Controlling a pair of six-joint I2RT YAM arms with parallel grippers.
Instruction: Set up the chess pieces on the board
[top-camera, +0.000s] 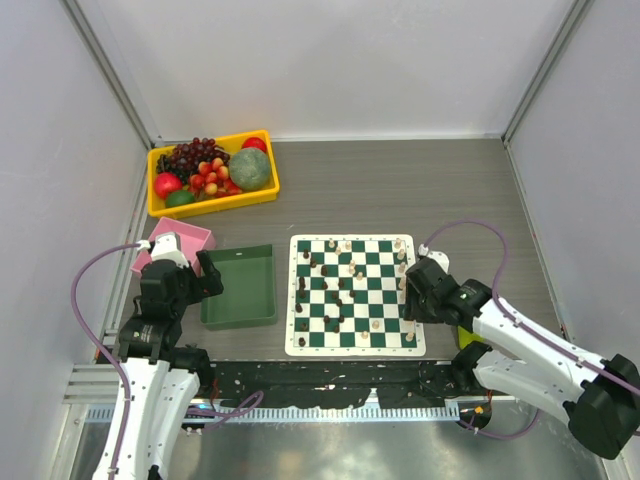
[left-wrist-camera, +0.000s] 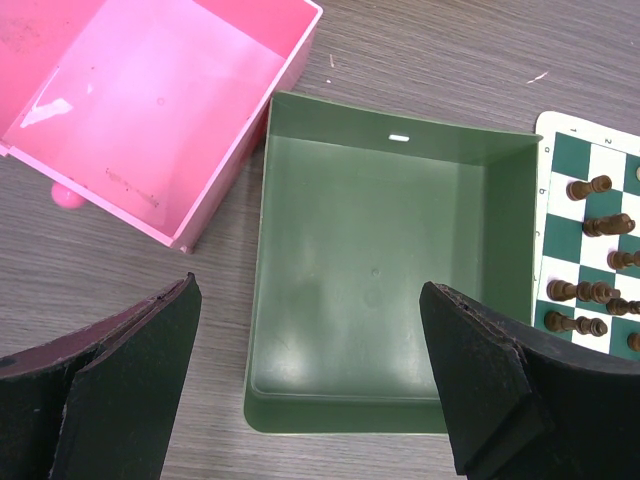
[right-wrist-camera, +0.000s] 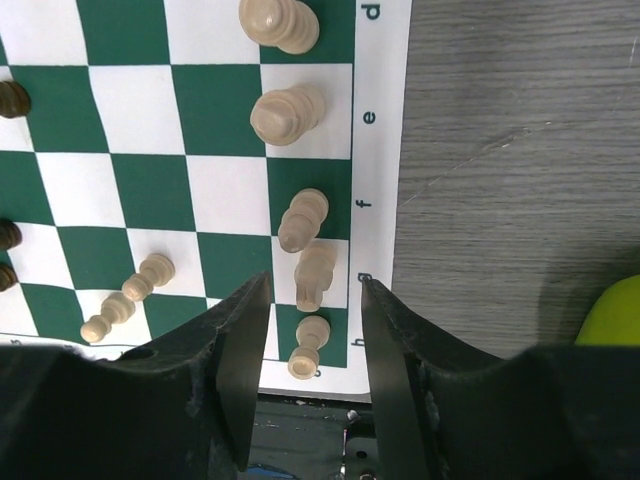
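Note:
The board (top-camera: 355, 349) lies mid-table, green and white checks with a white border. Dark chess pieces (top-camera: 303, 290) crowd its left half and cream chess pieces (top-camera: 404, 270) line its right edge. My right gripper (top-camera: 409, 303) hovers over the board's near right corner, open. In the right wrist view a cream piece (right-wrist-camera: 311, 346) stands between the fingers (right-wrist-camera: 240, 370), touched by neither, with more cream pieces (right-wrist-camera: 314, 273) just beyond on the board (right-wrist-camera: 381, 150). My left gripper (left-wrist-camera: 310, 370) is open and empty over the green tray (left-wrist-camera: 380, 270). Dark pieces (left-wrist-camera: 588, 187) show at that view's right edge.
The green tray (top-camera: 240, 287) sits left of the board, with a pink box (top-camera: 181, 243) behind it. A yellow bin of fruit (top-camera: 212, 172) stands at the back left. A yellow-green object (top-camera: 466, 335) lies under my right arm, right of the board.

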